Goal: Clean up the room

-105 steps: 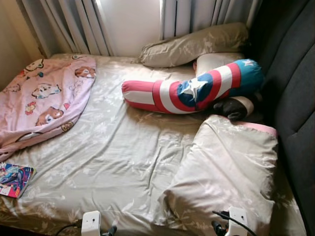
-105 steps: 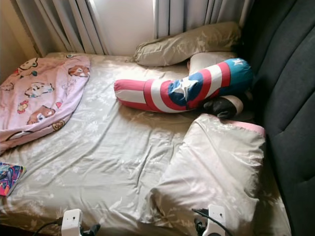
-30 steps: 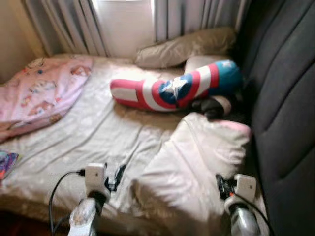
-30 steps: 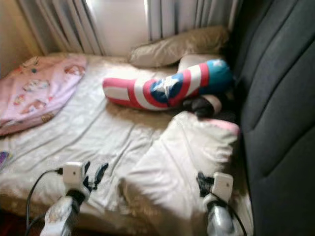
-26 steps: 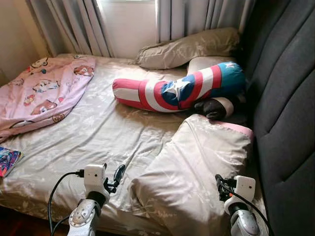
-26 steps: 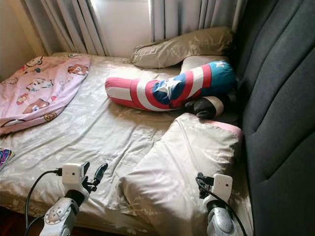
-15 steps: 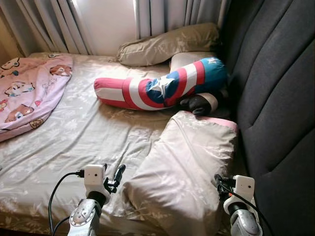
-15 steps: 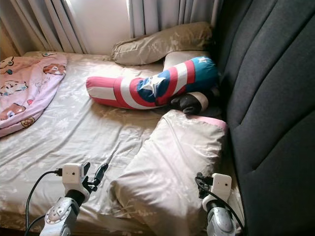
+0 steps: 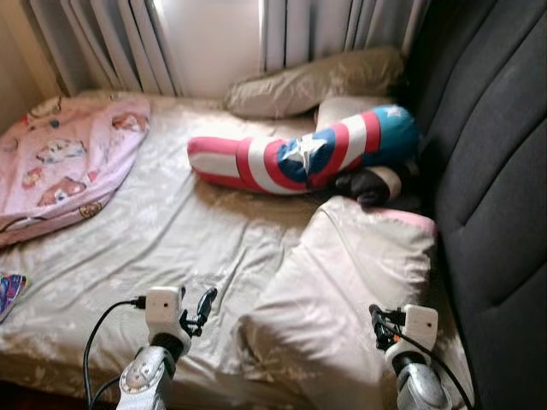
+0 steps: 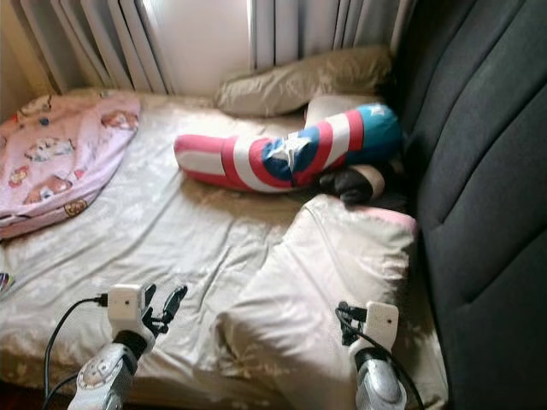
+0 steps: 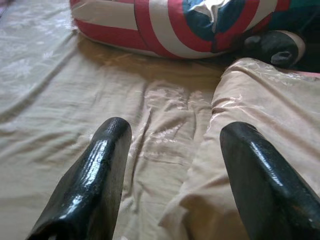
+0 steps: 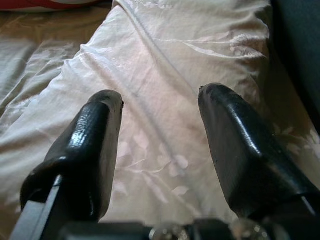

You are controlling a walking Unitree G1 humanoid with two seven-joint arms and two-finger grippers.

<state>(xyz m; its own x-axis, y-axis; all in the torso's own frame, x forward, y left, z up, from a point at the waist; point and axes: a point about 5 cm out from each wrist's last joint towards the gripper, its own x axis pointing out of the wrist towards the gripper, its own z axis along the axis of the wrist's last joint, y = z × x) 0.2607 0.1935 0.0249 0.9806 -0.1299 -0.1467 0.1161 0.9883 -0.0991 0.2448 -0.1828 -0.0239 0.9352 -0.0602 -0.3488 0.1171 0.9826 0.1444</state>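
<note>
A big beige floral pillow (image 9: 350,290) lies askew on the near right of the bed, its pink-edged end toward the dark headboard. My left gripper (image 9: 198,307) is open above the sheet, just left of the pillow's near corner (image 11: 200,215). My right gripper (image 12: 161,93) is open over the pillow's near right part. Further back lie a red, white and blue star bolster (image 9: 299,158), a dark plush thing (image 9: 372,184), a white pillow (image 9: 342,109) and a second beige pillow (image 9: 312,81). A pink cartoon blanket (image 9: 68,166) is bunched at the far left.
The padded dark grey headboard (image 9: 491,171) walls off the right side. Curtains (image 9: 111,43) and a bright window stand behind the bed. A colourful booklet (image 9: 7,290) pokes in at the left edge. The wrinkled beige sheet (image 9: 171,231) is bare in the middle.
Both arms have come up into view since the earliest frames. The camera has swung back left since half a second ago. Nothing on the bed has moved.
</note>
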